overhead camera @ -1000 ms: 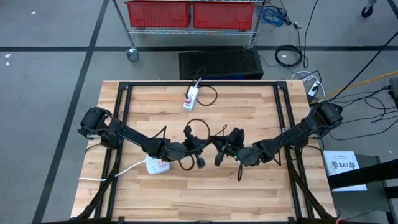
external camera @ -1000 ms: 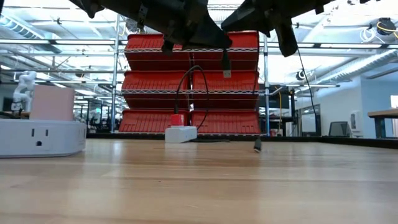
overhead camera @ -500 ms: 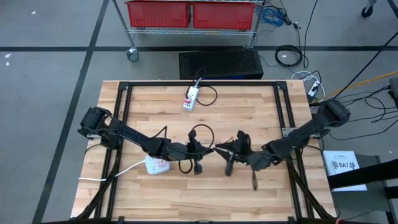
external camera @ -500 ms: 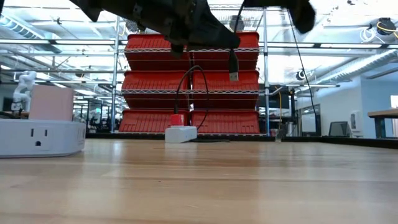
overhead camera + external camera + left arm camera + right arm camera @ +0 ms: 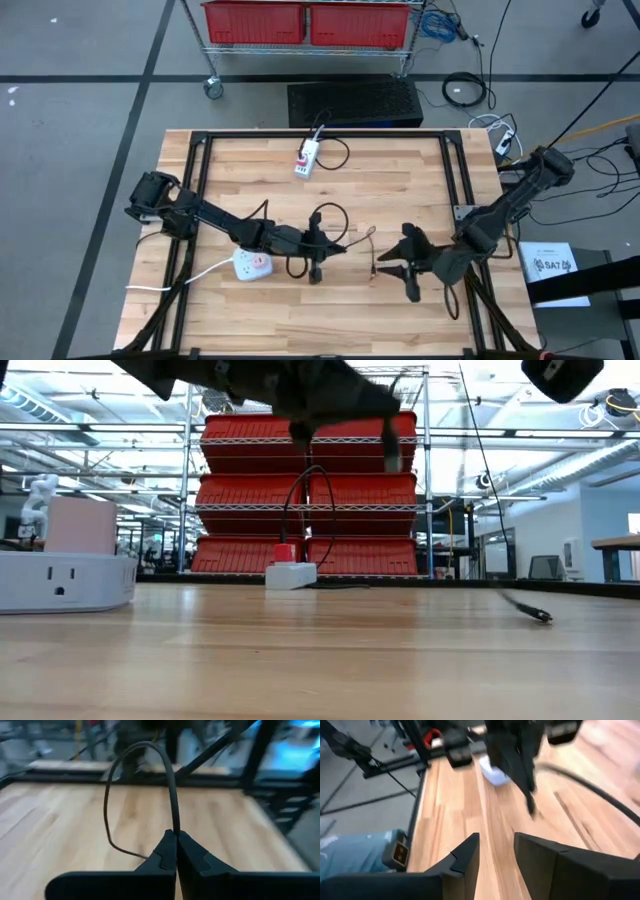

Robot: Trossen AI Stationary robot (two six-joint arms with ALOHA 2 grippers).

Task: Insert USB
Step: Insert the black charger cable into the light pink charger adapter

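Black and thin, the USB cable (image 5: 170,795) is clenched between the fingertips of the left gripper (image 5: 176,851), arching up from them and curling down to the pale wooden table (image 5: 260,165). Behind that gripper, by its arm, lies a white power strip (image 5: 250,265). The right gripper (image 5: 495,852) hovers well apart from the left one, its fingers spread with nothing between them. A second white power strip (image 5: 307,158) sits far beyond both.
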